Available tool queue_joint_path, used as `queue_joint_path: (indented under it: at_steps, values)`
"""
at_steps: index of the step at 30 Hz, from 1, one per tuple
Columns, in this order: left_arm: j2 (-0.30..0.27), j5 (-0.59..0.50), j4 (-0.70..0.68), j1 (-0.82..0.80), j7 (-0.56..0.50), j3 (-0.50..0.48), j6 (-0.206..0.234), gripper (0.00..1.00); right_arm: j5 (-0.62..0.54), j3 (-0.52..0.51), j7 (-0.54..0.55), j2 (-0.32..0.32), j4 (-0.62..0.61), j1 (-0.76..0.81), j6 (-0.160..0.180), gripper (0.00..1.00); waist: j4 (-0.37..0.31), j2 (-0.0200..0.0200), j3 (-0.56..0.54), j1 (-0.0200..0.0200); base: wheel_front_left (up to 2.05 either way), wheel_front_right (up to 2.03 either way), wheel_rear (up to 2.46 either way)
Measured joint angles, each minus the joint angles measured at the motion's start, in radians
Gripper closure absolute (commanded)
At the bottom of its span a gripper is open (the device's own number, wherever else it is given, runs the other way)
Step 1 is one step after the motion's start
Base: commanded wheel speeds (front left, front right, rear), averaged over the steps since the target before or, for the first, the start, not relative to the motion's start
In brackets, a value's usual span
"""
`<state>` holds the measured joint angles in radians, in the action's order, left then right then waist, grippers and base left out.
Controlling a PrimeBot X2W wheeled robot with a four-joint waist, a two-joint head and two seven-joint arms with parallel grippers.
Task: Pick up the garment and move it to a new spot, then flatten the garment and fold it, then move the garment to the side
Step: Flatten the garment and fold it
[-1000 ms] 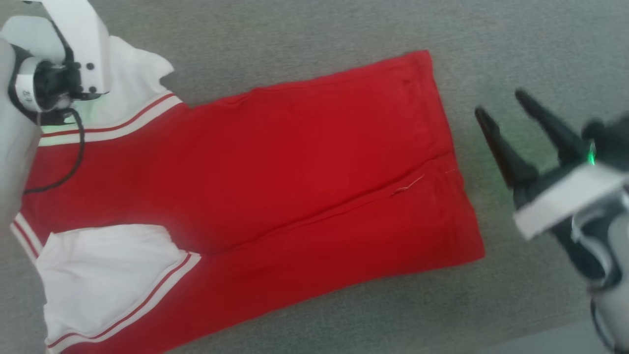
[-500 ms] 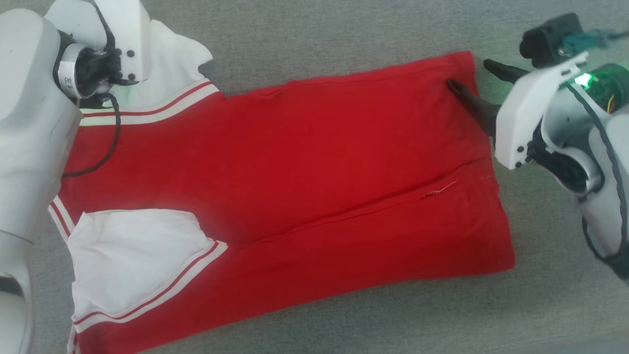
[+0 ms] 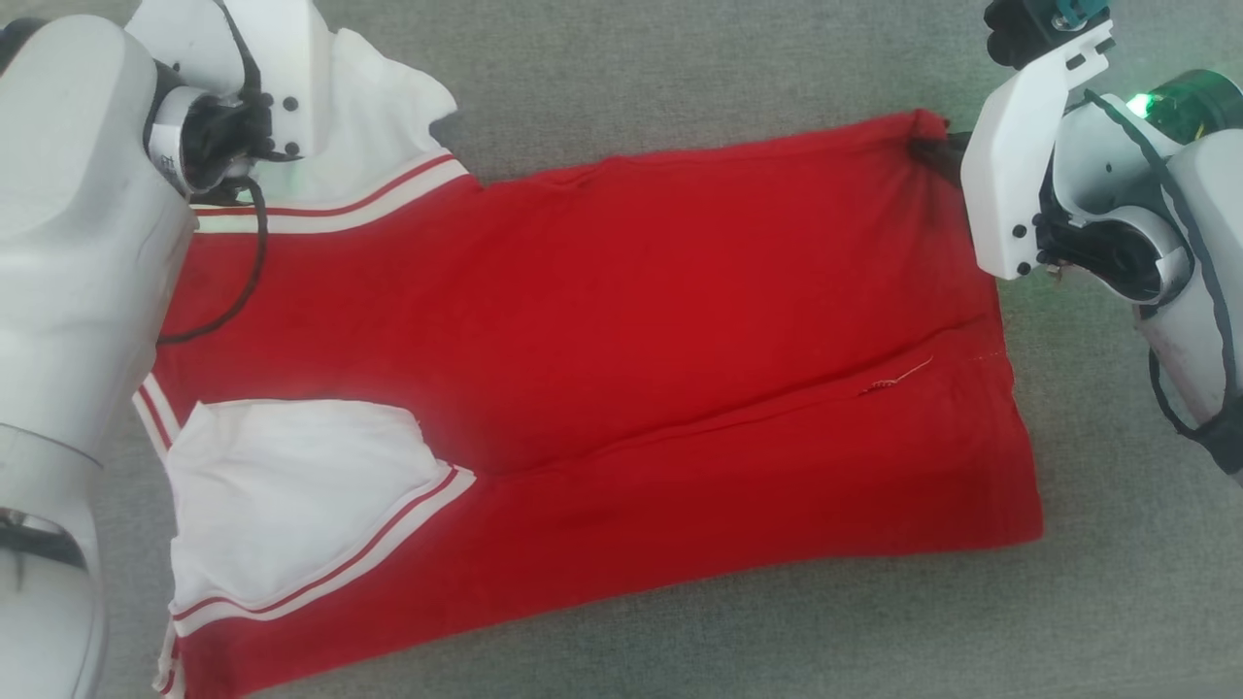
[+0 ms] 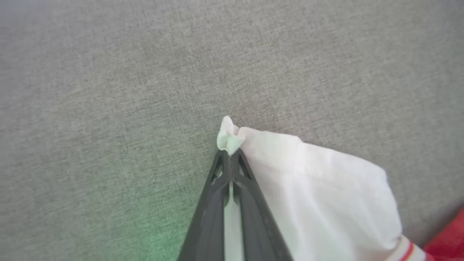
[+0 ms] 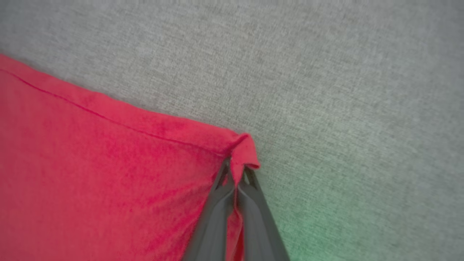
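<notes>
The left claw [image 4: 229, 156] clamps the white sleeve tip of the red jersey T-shirt [image 3: 631, 320]. The right claw [image 5: 237, 175] clamps its hem corner.

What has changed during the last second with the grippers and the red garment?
The right gripper swung in from beside the garment, open, and shut its fingers on the hem corner. The left gripper stays shut on the white sleeve tip; the garment lies flat as before.
</notes>
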<state>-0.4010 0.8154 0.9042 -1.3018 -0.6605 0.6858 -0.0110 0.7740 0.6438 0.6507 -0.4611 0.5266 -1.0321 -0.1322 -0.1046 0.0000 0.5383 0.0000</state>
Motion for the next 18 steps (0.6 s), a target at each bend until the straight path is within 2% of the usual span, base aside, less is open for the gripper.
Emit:
queue_joint_path:
  at_steps: [10, 18]
  values:
    - [0.012, 0.005, 0.035, -0.013, 0.009, 0.007, -0.043, 1.0, -0.012, 0.007, -0.101, -0.05, 0.003, 0.037, 0.0, 1.0, 0.053, 0.0, -0.073, 0.0, 0.0, 0.0, 0.0]
    - [0.013, 0.011, -0.003, -0.012, -0.042, 0.022, -0.04, 1.0, -0.014, -0.004, -0.132, -0.099, -0.045, 0.109, 0.001, 1.0, 0.105, 0.0, -0.148, 0.0, 0.0, 0.0, 0.0]
